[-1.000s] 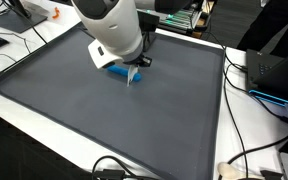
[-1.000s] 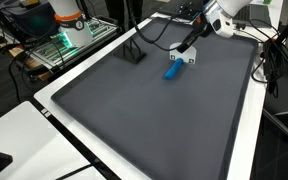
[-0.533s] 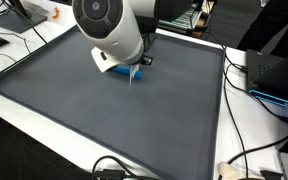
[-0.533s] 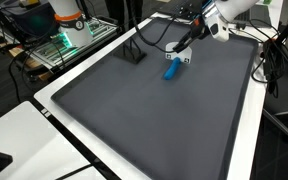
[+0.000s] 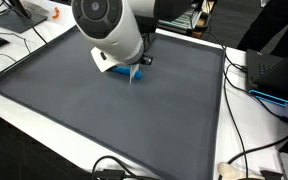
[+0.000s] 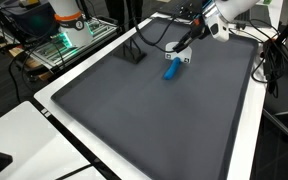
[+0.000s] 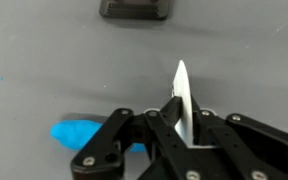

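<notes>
Covering a white table (image 5: 34, 130), 1 dark grey mat (image 5: 104, 120) lies under the claw (image 7: 181, 120), with cables (image 5: 114, 168) at its edge. The arm slants down. The jaws pinch 1 thin white plate (image 7: 181, 85), held upright. 1 blue object (image 7: 79, 132) lies just beside the claw, and 1 black stand (image 7: 134, 9) sits beyond it.

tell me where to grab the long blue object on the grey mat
Grip the blue object at its middle, from straight above, jaws across its narrow width: it lies flat on the mat, long and slim. The gripper is shut on a white piece now.
</notes>
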`<state>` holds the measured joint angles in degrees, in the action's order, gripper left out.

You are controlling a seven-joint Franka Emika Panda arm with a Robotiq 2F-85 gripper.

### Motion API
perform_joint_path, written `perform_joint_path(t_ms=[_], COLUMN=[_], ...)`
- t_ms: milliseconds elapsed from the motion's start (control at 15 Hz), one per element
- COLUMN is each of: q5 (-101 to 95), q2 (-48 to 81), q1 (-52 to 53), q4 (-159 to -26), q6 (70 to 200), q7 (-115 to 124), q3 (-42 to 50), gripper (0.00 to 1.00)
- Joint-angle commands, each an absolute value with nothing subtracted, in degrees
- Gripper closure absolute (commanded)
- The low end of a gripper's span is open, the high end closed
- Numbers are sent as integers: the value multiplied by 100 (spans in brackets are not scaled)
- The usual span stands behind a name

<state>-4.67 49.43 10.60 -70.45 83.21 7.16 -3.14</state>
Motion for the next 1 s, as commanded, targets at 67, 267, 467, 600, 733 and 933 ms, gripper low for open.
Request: perform_joint_path(t_ms=[67, 267, 467, 600, 733, 933], q5=[-417, -423, -394, -393, -407, -399], q2=[4893, 4835, 4944, 5067, 5169, 5276], q1=[1055, 1058, 1051, 1057, 1064, 1062], q4=[-7076, -7101, -7008, -6893, -6781, -6592], q6=[8179, 8177, 8200, 8200, 8163, 8145], q7=[701, 738, 747, 768, 760, 790], q3=[-306, -293, -300, -292, -286, -273], gripper=[98, 98, 98, 98, 98, 98])
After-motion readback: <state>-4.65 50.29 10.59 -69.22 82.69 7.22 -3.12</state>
